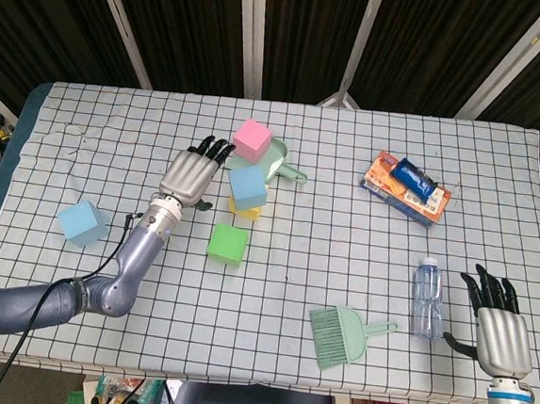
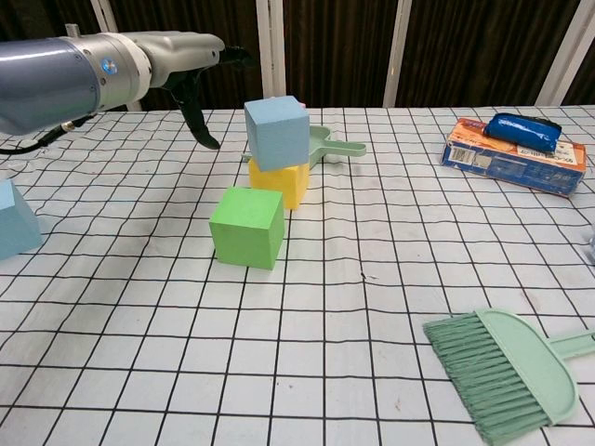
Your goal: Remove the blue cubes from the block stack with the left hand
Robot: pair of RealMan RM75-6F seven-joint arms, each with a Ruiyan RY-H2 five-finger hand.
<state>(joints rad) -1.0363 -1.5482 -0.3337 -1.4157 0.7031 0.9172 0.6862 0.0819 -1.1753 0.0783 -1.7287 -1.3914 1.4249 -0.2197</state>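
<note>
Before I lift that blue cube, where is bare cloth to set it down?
Bare cloth lies between the loose blue cube and the green cube, under the left hand. It is crowded around the stack: pink cube, dustpan.
</note>
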